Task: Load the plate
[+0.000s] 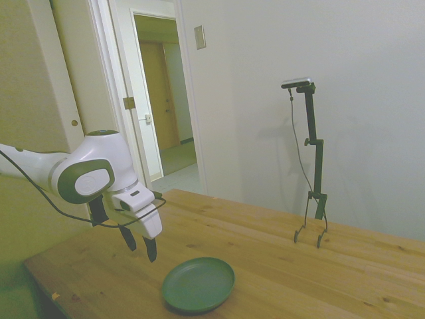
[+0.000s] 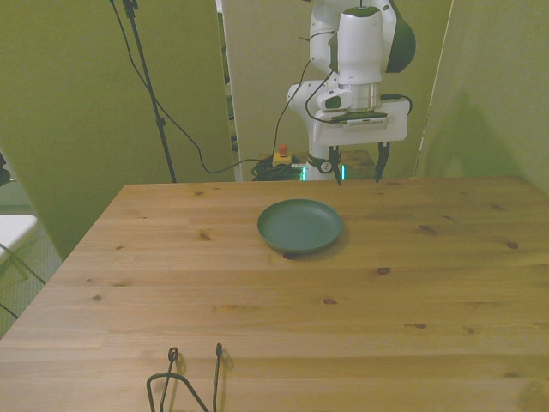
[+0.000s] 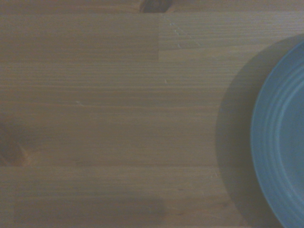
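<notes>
The dark green plate lies flat and empty on the wooden table, toward the robot's side. In the wrist view only a curved part of the plate shows, over bare wood. My gripper hangs above the table's far edge, behind the plate and a little toward the front view's right. Its two dark fingers point down, spread apart, with nothing between them. It is clear of the plate.
The wooden table spreads wide around the plate. A thin dark wire piece stands at the near edge. Behind the table are a black pole with a cable and an open doorway.
</notes>
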### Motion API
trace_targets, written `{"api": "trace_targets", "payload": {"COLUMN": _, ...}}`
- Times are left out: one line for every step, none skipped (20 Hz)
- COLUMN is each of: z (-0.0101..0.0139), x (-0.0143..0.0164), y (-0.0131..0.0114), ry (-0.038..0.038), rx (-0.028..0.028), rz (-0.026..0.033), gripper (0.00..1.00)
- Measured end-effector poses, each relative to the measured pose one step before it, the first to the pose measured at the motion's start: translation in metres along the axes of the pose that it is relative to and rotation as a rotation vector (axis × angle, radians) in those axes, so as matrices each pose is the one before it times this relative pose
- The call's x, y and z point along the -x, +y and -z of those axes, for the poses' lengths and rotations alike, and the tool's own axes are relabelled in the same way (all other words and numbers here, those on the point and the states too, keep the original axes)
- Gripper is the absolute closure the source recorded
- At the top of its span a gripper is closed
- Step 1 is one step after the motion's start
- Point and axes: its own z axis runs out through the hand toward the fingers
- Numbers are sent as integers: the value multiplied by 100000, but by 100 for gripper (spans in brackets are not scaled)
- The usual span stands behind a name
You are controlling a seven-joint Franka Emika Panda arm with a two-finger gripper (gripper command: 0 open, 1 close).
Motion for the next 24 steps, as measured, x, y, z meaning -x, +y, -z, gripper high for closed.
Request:
{"api": "trace_targets", "payload": {"z": -70, "x": -33, "y": -8, "ry": 151, "rx": 234, "rz": 92, "gripper": 0}}
{"api": "trace_targets", "payload": {"z": -107, "x": -84, "y": 0, "ry": 1180, "rx": 1074, "rz": 715, "gripper": 0}}
{"api": "trace_targets", "payload": {"z": -171, "x": 43, "y": -41, "ry": 628, "rx": 1032, "rz": 315, "gripper": 0}}
{"api": "trace_targets", "payload": {"z": -177, "x": 77, "y": -158, "ry": 820, "rx": 603, "rz": 295, "gripper": 0}}
{"api": "trace_targets", "payload": {"z": -203, "x": 138, "y": -315, "ry": 1187, "rx": 105, "rz": -325, "gripper": 0}}
{"api": "trace_targets", "payload": {"z": -261, "x": 302, "y": -456, "ry": 928, "rx": 11, "rz": -901, "gripper": 0}}
{"api": "trace_targets", "payload": {"z": -273, "x": 370, "y": -564, "ry": 1207, "rx": 160, "rz": -971, "gripper": 0}}
{"api": "trace_targets", "payload": {"z": -300, "x": 498, "y": -696, "ry": 1488, "rx": 140, "rz": -1071, "gripper": 0}}
{"api": "trace_targets", "payload": {"z": -330, "x": 572, "y": -798, "ry": 1858, "rx": 53, "rz": -1337, "gripper": 0}}
{"api": "trace_targets", "payload": {"z": -351, "x": 561, "y": -773, "ry": 2100, "rx": 512, "rz": -1040, "gripper": 0}}
{"api": "trace_targets", "payload": {"z": -401, "x": 588, "y": -706, "ry": 1875, "rx": 1133, "rz": -884, "gripper": 0}}
{"api": "trace_targets", "payload": {"z": -401, "x": 528, "y": -668, "ry": 1672, "rx": 1158, "rz": -976, "gripper": 0}}
{"api": "trace_targets", "payload": {"z": -335, "x": 363, "y": -529, "ry": 1076, "rx": 1099, "rz": -785, "gripper": 0}}
{"api": "trace_targets", "payload": {"z": -227, "x": 269, "y": -530, "ry": 198, "rx": 500, "rz": -369, "gripper": 0}}
{"api": "trace_targets", "payload": {"z": -80, "x": 195, "y": -484, "ry": -411, "rx": -127, "rz": 132, "gripper": 0}}
{"api": "trace_targets", "payload": {"z": 226, "x": -72, "y": -829, "ry": -344, "rx": -951, "rz": 170, "gripper": 0}}
{"api": "trace_targets", "payload": {"z": 28, "x": -74, "y": 10, "ry": 507, "rx": 42, "rz": -216, "gripper": 0}}
{"api": "trace_targets", "payload": {"z": 34, "x": -196, "y": 43, "ry": 1720, "rx": 406, "rz": -628, "gripper": 0}}
{"api": "trace_targets", "payload": {"z": 18, "x": -315, "y": 100, "ry": 2033, "rx": 531, "rz": -786, "gripper": 0}}
{"api": "trace_targets", "payload": {"z": 13, "x": -449, "y": 150, "ry": 1839, "rx": 445, "rz": -975, "gripper": 0}}
{"api": "trace_targets", "payload": {"z": 12, "x": -555, "y": 163, "ry": 1448, "rx": 374, "rz": -873, "gripper": 0}}
{"api": "trace_targets", "payload": {"z": -35, "x": -654, "y": 194, "ry": 1524, "rx": 493, "rz": -739, "gripper": 0}}
{"api": "trace_targets", "payload": {"z": -123, "x": -675, "y": 207, "ry": 1224, "rx": 586, "rz": -657, "gripper": 0}}
{"api": "trace_targets", "payload": {"z": -247, "x": -680, "y": 230, "ry": 931, "rx": 756, "rz": -723, "gripper": 0}}
